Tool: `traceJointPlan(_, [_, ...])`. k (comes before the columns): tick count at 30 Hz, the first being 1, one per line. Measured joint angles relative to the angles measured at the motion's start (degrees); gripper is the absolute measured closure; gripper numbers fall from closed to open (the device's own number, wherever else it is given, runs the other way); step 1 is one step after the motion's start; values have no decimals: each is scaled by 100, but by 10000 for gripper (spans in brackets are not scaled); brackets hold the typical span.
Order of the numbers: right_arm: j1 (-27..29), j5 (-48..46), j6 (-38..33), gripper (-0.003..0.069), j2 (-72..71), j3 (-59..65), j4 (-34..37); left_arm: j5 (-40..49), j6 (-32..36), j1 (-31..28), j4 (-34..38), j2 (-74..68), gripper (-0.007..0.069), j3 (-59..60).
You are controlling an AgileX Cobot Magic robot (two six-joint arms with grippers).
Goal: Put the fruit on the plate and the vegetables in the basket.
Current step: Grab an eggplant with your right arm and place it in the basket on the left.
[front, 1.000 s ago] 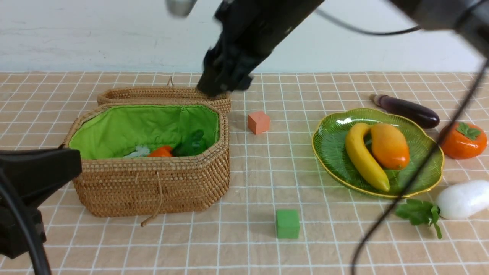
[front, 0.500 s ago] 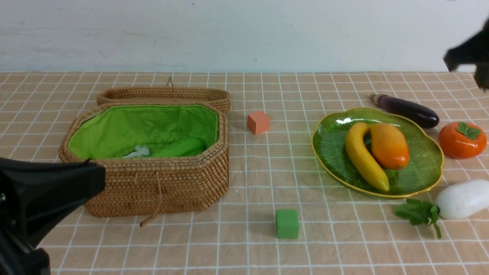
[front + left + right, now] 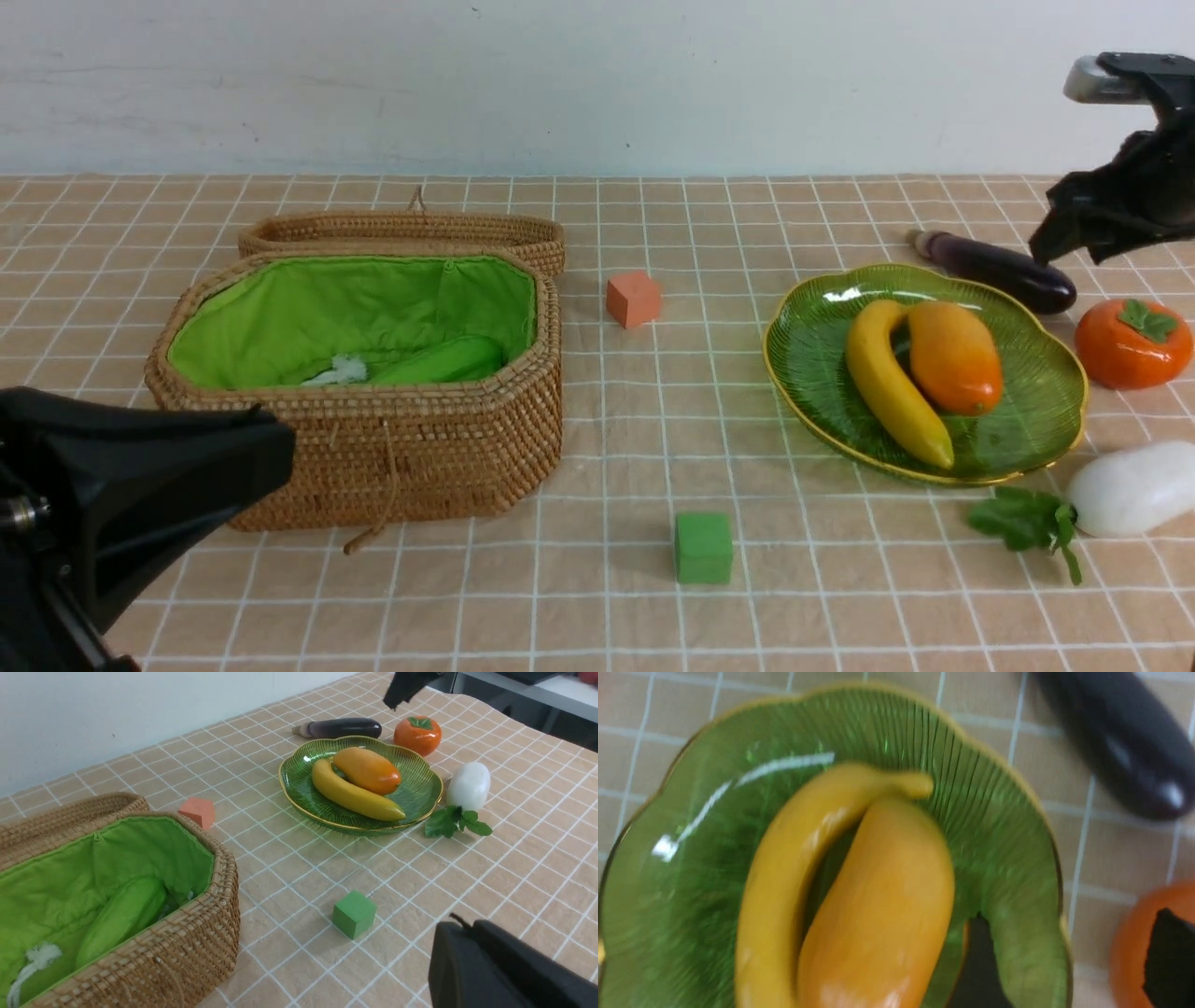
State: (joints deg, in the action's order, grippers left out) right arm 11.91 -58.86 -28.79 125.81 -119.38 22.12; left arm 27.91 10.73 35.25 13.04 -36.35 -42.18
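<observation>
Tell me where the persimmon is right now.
In the front view the persimmon sits on the cloth at far right, just outside the plate's right rim, between the eggplant and the radish.

Rough woven wicker basket (image 3: 420, 448) with matt green cloth lining (image 3: 308, 317), glossy ribbed glass plate (image 3: 812, 373), and smooth, shiny eggplant (image 3: 1004, 271).

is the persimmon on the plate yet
No, the persimmon sits beside the plate, which holds only the banana and mango.
</observation>
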Motion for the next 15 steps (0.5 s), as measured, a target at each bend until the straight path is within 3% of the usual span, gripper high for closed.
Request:
traceJointPlan(7, [0, 521, -494, 133, 1783, -2340, -24, -7, 0, 0, 14, -481, 603, 0])
traceJointPlan(15, [0, 747, -1150, 130, 2509, -2704, 397, -209, 0, 0, 14, -693, 600, 0])
